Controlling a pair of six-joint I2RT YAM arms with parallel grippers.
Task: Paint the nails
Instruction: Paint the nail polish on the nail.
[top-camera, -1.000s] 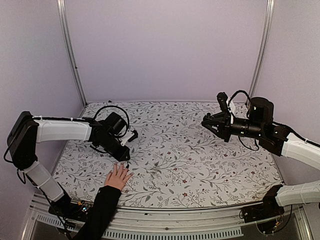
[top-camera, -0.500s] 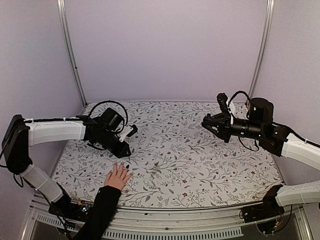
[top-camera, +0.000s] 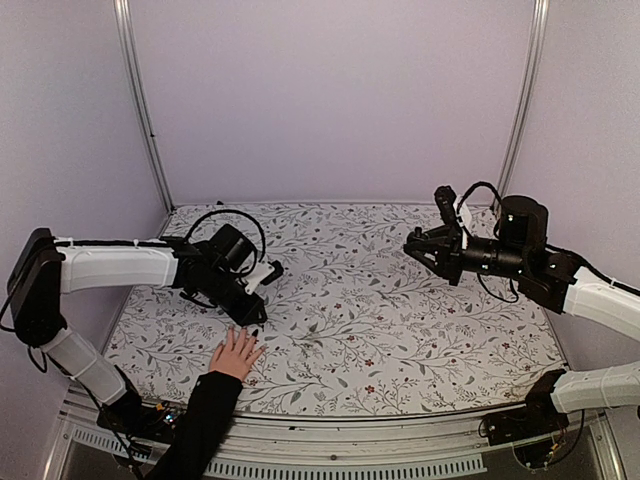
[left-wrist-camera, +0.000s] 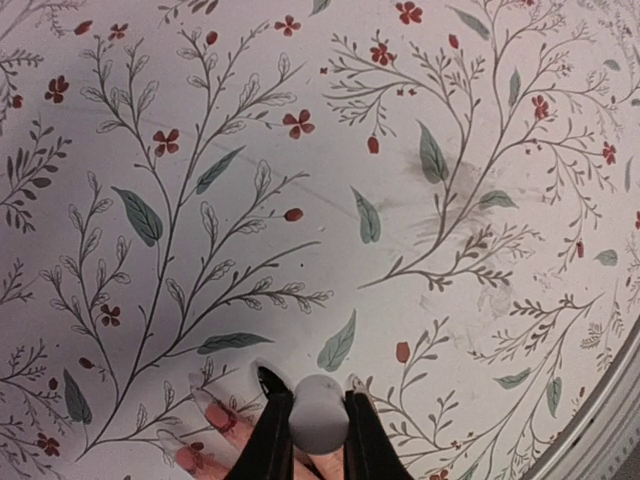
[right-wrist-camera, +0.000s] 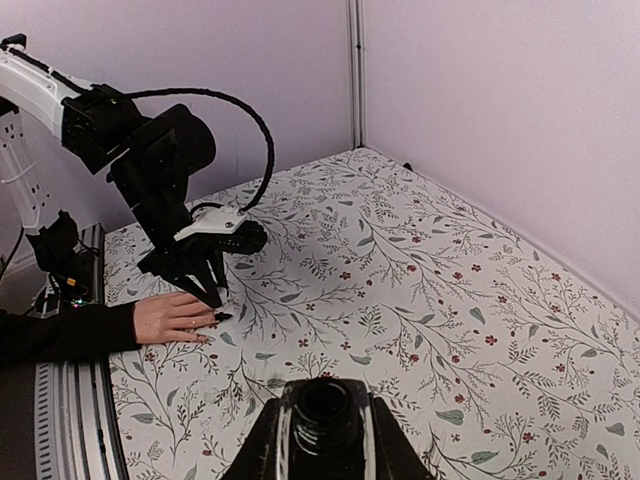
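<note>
At the near-left edge of the tabletop (top-camera: 400, 330), the nails (left-wrist-camera: 222, 420) sit on a flat spread hand (top-camera: 236, 355), tiny, hard, likely smear-prone, to be touched only by brush tip (left-wrist-camera: 268, 378); left end effector (left-wrist-camera: 318, 440) clamped on white brush cap (left-wrist-camera: 320, 412), right end effector (top-camera: 415, 246) clamped on dark bottle (right-wrist-camera: 322, 405).

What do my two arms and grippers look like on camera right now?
The left arm and right arm have white links with black joints. Each wrist carries a looping black cable. The left gripper and right gripper are black with narrow tapered fingers.
</note>
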